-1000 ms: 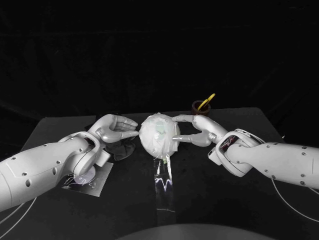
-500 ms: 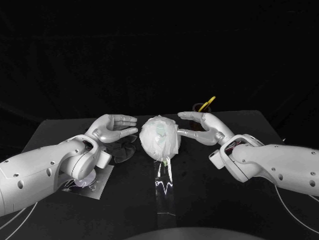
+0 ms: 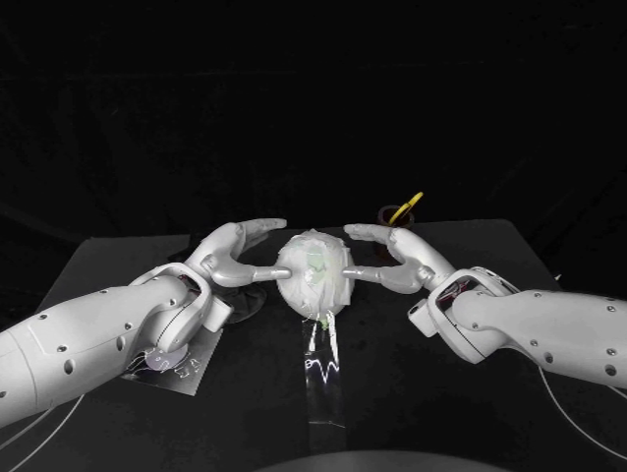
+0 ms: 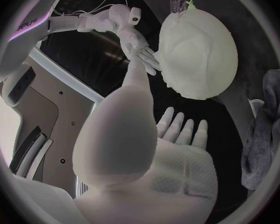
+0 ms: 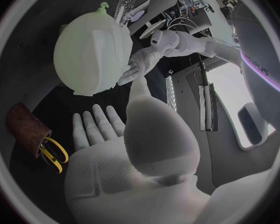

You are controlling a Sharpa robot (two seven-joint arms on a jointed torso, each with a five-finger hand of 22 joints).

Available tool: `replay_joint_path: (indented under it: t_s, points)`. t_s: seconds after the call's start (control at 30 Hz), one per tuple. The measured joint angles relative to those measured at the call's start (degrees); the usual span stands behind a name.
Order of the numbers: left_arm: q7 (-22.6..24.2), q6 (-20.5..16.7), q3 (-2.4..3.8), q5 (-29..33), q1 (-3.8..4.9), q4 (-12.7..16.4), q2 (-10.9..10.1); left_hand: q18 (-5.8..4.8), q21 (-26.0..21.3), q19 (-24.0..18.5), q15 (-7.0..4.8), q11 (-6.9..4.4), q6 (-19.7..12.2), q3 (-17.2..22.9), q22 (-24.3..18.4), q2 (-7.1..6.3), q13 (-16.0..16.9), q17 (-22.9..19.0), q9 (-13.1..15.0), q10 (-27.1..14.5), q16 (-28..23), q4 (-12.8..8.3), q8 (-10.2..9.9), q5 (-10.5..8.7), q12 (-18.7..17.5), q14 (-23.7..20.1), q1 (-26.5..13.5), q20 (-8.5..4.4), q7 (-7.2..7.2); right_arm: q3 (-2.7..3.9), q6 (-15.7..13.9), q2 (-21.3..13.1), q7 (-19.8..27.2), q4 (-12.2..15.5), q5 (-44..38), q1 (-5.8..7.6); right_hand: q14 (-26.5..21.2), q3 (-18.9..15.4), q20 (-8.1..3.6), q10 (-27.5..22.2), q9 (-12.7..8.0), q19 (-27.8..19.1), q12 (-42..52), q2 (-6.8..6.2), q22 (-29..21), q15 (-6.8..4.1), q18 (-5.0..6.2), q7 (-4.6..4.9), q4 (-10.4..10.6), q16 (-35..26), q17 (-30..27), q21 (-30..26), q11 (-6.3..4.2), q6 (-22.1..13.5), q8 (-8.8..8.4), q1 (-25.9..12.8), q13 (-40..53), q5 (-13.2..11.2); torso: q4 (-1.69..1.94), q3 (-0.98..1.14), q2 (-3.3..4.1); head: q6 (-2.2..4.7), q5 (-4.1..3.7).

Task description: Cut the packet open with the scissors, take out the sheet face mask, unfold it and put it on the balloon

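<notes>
I saw the pale green round balloon (image 5: 74, 45) on its clear stand (image 3: 320, 366) at the middle of the black desk (image 3: 441, 393), with the white sheet face mask (image 5: 112, 45) draped over it. My left hand (image 3: 240, 258) and right hand (image 3: 394, 258) flanked it, fingers spread, holding nothing, fingertips against the sheet. I judged the mask limp, damp and easily torn and the balloon light and springy, so I would pinch only the sheet's edges and press lightly.
</notes>
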Motion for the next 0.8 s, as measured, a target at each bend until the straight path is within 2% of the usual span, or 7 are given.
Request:
replay_joint_path:
  t_s: [0.07,0.1,0.3,0.43,0.7,0.77,0.8]
  points:
    - [0.2,0.0,0.02,-1.7,0.03,-0.4,0.6,0.00,0.0,-0.1,-0.18,-0.08,-2.0,-1.6,0.0,-0.66,-0.2,-0.2,-0.8,-1.8,0.0,0.1,-0.6,0.00,-0.1,-0.9,-0.6,-0.11,-0.17,0.00,-0.1,0.2,-1.4,0.0,-2.8,-0.06,-0.6,0.0,0.00,-0.4,-0.3,0.0,0.0,-1.05,-0.5,-0.18,-0.01,-0.10,0.0,0.0,-0.1,0.0,-0.05,-0.9,-0.29,0.2,0.0,0.0,0.00,0.01,0.01,0.03,-0.04]
    - [0.2,0.0,0.02,-2.5,0.03,-0.5,0.8,-0.01,0.0,-0.3,-0.54,0.06,-3.5,-2.0,0.0,-1.07,-0.3,-0.3,-1.3,-3.1,-0.2,0.1,-1.1,0.00,-0.1,-1.2,-1.3,-0.32,-0.28,0.00,-0.2,0.3,-2.1,-0.1,-4.2,-0.11,-0.9,0.2,-0.08,-1.1,-0.5,-0.1,0.0,-2.29,-0.6,-0.46,-0.01,-0.17,0.2,0.0,-0.2,0.0,-0.08,-1.8,-0.65,0.2,0.0,0.0,0.00,0.01,0.02,0.04,-0.06]
    - [0.3,0.2,0.05,-6.8,0.11,-1.0,2.3,0.00,0.0,-0.6,-1.08,0.97,-7.8,-2.8,0.0,-1.26,-0.5,-0.6,-2.8,-7.1,-0.2,0.1,-2.3,0.00,-0.4,-3.0,-4.3,-1.26,-0.64,-0.01,-0.7,1.0,-6.5,-0.4,-12.1,-0.47,-2.2,1.8,-0.11,-2.8,-1.2,-0.8,0.0,-6.89,-1.2,-0.73,-0.02,-0.44,0.8,0.0,-0.4,0.0,-0.34,-4.2,-1.33,-0.6,-0.1,0.0,-0.02,0.01,0.04,0.11,0.03]
    - [0.2,0.7,0.07,-8.7,0.24,-1.4,2.9,0.93,0.0,-0.6,-1.16,1.21,-8.7,-2.8,0.0,-1.37,-0.6,-0.7,-3.3,-8.2,-0.2,0.1,-2.5,0.00,-0.4,-3.5,-6.3,-1.25,-0.81,-0.02,-0.9,1.3,-8.4,-0.5,-15.2,-0.60,-2.2,1.9,-0.11,-2.8,-1.2,-0.7,0.0,-7.25,-1.2,-0.73,-0.03,-0.44,0.9,0.0,-0.4,0.0,-0.35,-4.2,-1.33,-0.8,-0.1,0.0,-0.03,0.01,0.05,0.12,0.10]
    - [-0.8,2.6,0.10,-11.4,0.47,-2.5,4.1,1.02,0.0,-0.6,-1.06,1.49,-9.2,-2.8,0.0,-1.36,-0.5,-0.8,-3.2,-8.7,-0.2,0.1,-2.5,0.26,-0.4,-4.0,-13.1,-1.24,-0.82,-0.01,-1.3,1.7,-11.1,-0.9,-18.6,-0.68,-2.2,2.2,-0.11,-2.8,-1.2,-0.7,0.0,-7.23,-1.2,-0.73,-0.03,-0.44,0.7,0.0,-0.4,0.0,-0.35,-4.2,-1.33,-0.8,-0.1,0.0,-0.05,0.04,0.01,0.08,0.13]
    - [-1.2,3.1,0.10,-11.9,0.52,-2.9,4.3,1.86,-0.2,-0.6,-0.94,2.00,-8.7,-2.8,0.0,-1.35,-0.5,-0.8,-3.0,-8.2,-0.2,0.1,-2.5,0.26,-0.4,-3.9,-14.0,-1.24,-0.83,-0.01,-1.3,1.8,-11.6,-1.0,-19.1,-0.68,-2.2,2.6,-0.11,-2.8,-1.2,-0.7,0.0,-7.23,-1.2,-0.73,-0.03,-0.44,0.8,0.0,-0.4,0.0,-0.35,-4.2,-1.33,-0.8,-0.1,0.0,-0.05,0.04,-0.02,0.07,0.09]
    - [-1.4,3.3,0.10,-12.2,0.55,-3.1,4.5,1.88,-0.2,-0.6,-0.85,2.07,-8.5,-2.8,0.0,-1.35,-0.4,-0.8,-2.9,-8.1,-0.2,0.1,-2.5,0.27,-0.4,-3.8,-14.0,-1.24,-0.81,-0.01,-1.3,1.8,-11.8,-1.1,-19.3,-0.69,-2.2,2.6,-0.11,-2.8,-1.2,-0.7,0.0,-7.23,-1.2,-0.73,-0.03,-0.44,0.8,0.0,-0.4,0.0,-0.35,-4.2,-1.33,-0.8,-0.1,0.0,-0.05,0.04,-0.03,0.07,0.07]
